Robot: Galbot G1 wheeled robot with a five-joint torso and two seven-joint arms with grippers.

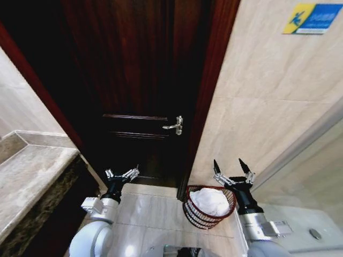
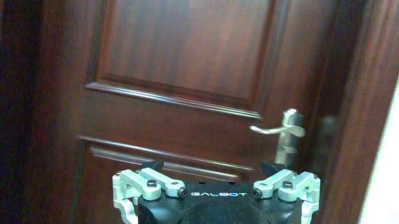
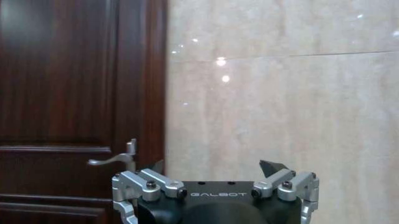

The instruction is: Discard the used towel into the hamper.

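A stone counter (image 1: pixel 29 176) runs along the left wall. The left gripper (image 1: pixel 122 174) hangs beside its front corner, jaws apart and holding nothing, facing the dark wooden door (image 1: pixel 139 80) with its silver door handle (image 1: pixel 174 126). The hamper (image 1: pixel 206 210) sits on the floor tiles (image 1: pixel 144 214) by the door frame, with the white towel (image 1: pixel 210 201) inside, so the job looks done. The right gripper (image 1: pixel 233 167) hangs far higher than its rim, jaws wide apart, near the tiled wall (image 1: pixel 268 91). The floor between the arms is open except for the hamper.

Door (image 1: pixel 139 80): dark wood, polished, faint grain. Lever handle (image 1: pixel 174 126): bright metal. Wall tiles (image 1: pixel 268 101): beige stone, glossy, reflecting lights. Hamper (image 1: pixel 199 213): reddish-brown openwork wire; towel (image 1: pixel 210 201) inside, white soft cloth. Left end effector (image 1: pixel 122 174) and right end effector (image 1: pixel 233 169): silvery metal links, black matt housing.
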